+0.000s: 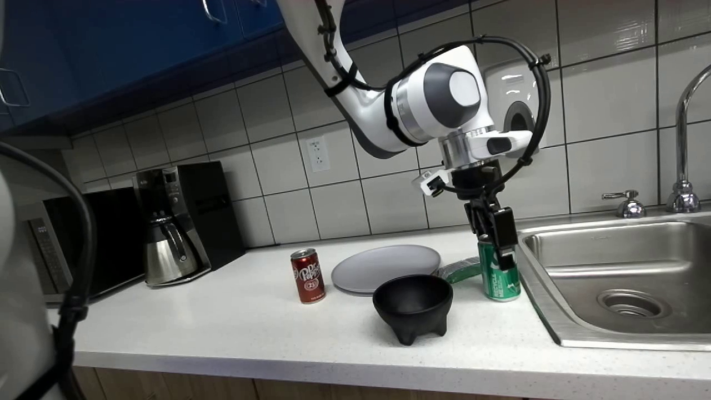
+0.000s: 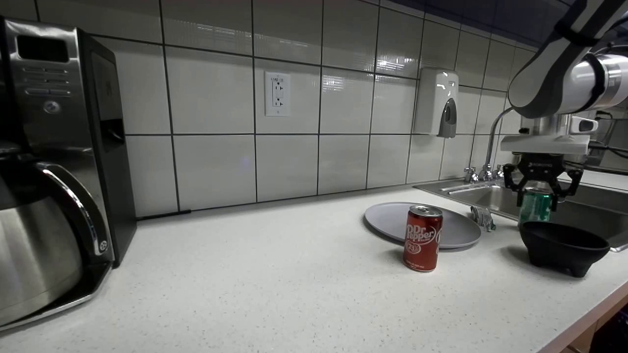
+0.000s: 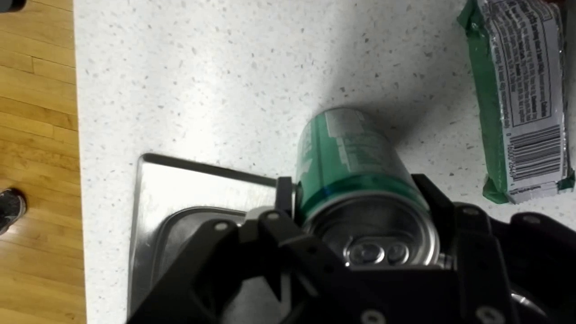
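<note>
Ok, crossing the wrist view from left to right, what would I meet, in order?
A shoe at the left edge → the sink → the green can → the packet with the barcode.

A bowl hides the base of a green can in an exterior view. In the wrist view, the gripper covers part of the lid, the left edge crops a shoe, and fine print on a wrapper blurs.

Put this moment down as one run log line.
hand: astride green can, grip unclear | green can: upright beside sink | red can: upright by plate | bowl: on counter
</note>
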Robot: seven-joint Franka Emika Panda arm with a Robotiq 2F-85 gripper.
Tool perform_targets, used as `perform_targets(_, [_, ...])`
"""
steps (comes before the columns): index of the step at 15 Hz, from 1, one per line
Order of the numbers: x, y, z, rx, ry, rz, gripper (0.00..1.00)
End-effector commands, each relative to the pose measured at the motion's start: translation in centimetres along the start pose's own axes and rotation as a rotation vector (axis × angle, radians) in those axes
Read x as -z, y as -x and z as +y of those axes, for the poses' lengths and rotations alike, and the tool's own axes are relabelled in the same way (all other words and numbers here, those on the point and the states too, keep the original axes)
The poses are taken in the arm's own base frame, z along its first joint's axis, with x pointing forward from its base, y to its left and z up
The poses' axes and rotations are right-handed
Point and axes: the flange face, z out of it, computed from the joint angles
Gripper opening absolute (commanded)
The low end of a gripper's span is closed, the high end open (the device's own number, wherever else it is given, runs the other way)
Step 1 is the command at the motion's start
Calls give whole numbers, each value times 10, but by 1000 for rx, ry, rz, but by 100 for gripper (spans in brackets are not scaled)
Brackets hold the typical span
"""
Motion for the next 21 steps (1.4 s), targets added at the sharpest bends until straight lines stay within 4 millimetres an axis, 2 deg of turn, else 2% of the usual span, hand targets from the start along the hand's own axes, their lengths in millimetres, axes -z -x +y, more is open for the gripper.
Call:
perform_targets(1, [6,-3,1,-20,-10,7,38])
perform_targets(11, [35,11,4,-4,-37,26,38])
perform_targets(15, [48,14,-6,30,-43,38,38])
perform_targets(21, [59,20,-38,113,-41,58,38])
